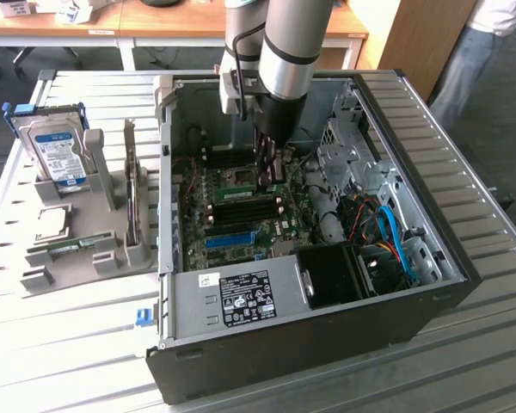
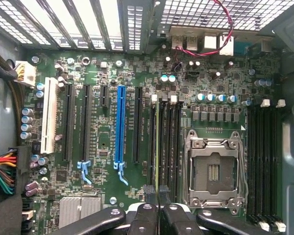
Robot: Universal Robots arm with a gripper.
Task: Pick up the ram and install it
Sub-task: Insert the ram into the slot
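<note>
The gripper is seen pressed together on the ram, with its two black fingers pinched onto the thin edge. From the wrist the ram is viewed edge-on as a very thin olive-green strip. It is stood upright along a black memory slot, between the blue slot strip and the open processor socket. (The chips on its faces cannot be made out from this angle, and whether it is fully seated cannot be told.)

Over in the exterior view, the gripper is lowered deep into the open computer case, above the green motherboard. The case is laid on its side on a slatted metal table. Just beside it, on the exterior view's left, a grey holder is set, with a hard drive stood upright in it. Wooden desks are lined up behind, and a person is seen at the exterior view's far right.
</note>
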